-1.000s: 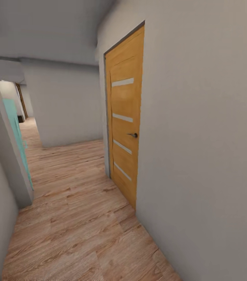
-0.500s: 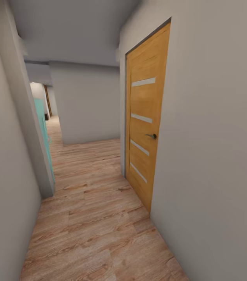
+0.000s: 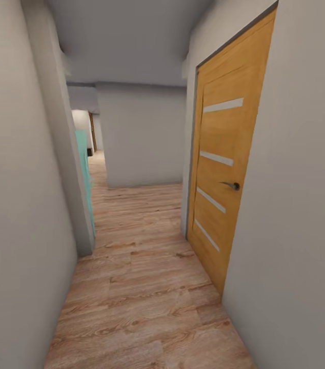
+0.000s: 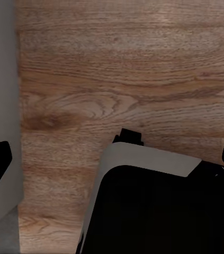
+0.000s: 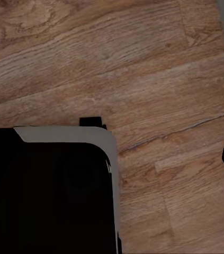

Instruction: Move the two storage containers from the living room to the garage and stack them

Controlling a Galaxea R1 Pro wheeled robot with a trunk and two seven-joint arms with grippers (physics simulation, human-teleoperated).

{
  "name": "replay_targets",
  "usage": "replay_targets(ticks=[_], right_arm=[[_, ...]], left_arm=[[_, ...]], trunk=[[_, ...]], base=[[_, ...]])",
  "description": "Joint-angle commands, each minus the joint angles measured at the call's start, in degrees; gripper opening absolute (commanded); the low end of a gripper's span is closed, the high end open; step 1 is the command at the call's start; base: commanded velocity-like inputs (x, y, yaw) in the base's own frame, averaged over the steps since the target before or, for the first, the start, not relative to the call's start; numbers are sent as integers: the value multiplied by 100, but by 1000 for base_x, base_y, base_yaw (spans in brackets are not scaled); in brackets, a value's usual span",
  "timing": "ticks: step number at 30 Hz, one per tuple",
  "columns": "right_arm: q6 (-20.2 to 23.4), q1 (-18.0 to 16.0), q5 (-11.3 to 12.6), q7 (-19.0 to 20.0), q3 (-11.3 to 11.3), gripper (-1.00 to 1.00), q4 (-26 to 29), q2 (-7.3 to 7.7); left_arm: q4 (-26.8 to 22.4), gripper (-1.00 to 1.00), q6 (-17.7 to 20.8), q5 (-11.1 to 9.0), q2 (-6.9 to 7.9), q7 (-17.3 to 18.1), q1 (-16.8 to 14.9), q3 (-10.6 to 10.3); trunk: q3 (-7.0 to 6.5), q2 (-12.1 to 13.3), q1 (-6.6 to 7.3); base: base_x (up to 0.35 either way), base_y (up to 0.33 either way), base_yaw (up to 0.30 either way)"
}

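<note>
Wood-plank corridor floor (image 3: 147, 287) fills the head view, which has swung left since a second ago, pushing the closed orange striped door (image 3: 224, 174) rightward: the robot is in transit. Storage containers unseen here; finger state cannot be told.

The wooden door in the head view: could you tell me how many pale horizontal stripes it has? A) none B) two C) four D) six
C: the wooden door, set in the wall on the right side of the hallway, carries four pale horizontal stripes stacked down its face, with the dark handle between the second and third.
</note>
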State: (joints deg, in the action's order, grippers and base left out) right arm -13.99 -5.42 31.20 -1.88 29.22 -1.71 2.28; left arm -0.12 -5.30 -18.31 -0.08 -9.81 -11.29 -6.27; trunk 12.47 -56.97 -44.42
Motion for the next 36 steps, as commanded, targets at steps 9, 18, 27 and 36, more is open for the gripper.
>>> replay_targets(ticks=[9,18,27,36], right_arm=[[-67,-3,39,-5,42,100,-14,7],[-69,-5,52,17,32,100,-14,17],[-66,-3,52,13,32,100,-14,13],[-65,-3,-109,45,121,100,-6,19]], left_arm=[[4,100,-7,-47,-1,-5,-5,-50],[4,100,6,-41,-1,-3,-5,-50],[4,100,19,-37,-1,5,-5,-50],[4,100,42,-33,-1,7,-5,-50]], trunk=[[7,-4,-4],[7,-4,-4],[7,-4,-4],[7,-4,-4]], base=[[320,0,300],[321,-2,278],[321,-86,40],[320,-143,1]])
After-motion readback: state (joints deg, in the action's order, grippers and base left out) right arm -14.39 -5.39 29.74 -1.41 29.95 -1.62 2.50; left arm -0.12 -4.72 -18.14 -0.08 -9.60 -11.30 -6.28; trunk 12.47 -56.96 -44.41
